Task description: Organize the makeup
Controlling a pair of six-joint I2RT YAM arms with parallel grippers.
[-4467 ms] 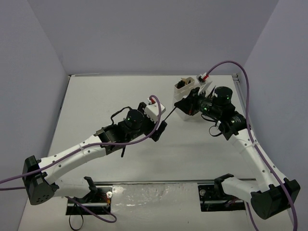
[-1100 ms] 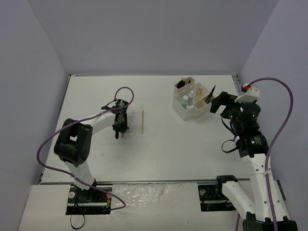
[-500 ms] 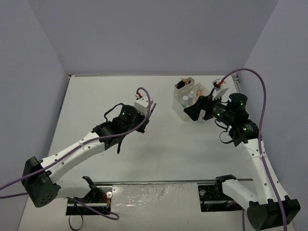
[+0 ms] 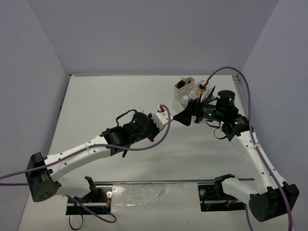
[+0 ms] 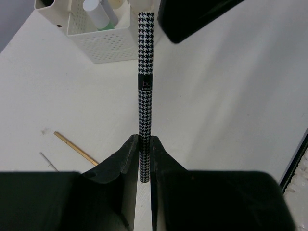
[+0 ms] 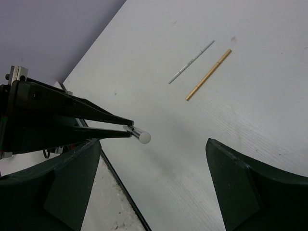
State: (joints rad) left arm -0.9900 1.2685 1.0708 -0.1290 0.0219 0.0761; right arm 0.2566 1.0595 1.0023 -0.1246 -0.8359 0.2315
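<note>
Left gripper (image 5: 145,144) clenched on the houndstooth pencil (image 5: 146,86), tip out toward the white organizer (image 5: 108,45); right gripper (image 6: 154,168) spread wide by that tip, gripping nothing.

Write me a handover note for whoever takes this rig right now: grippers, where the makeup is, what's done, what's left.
Left gripper: shut on the houndstooth pencil, its free end pointing toward the right gripper.
That one: open, facing the pencil's end, holding nothing.
Makeup: bottles stand in the white organizer box; a tan pencil and a thin white stick lie loose on the table.
Done: some bottles boxed.
Left: probably hand over or place the held pencil, then box the two loose sticks.
</note>
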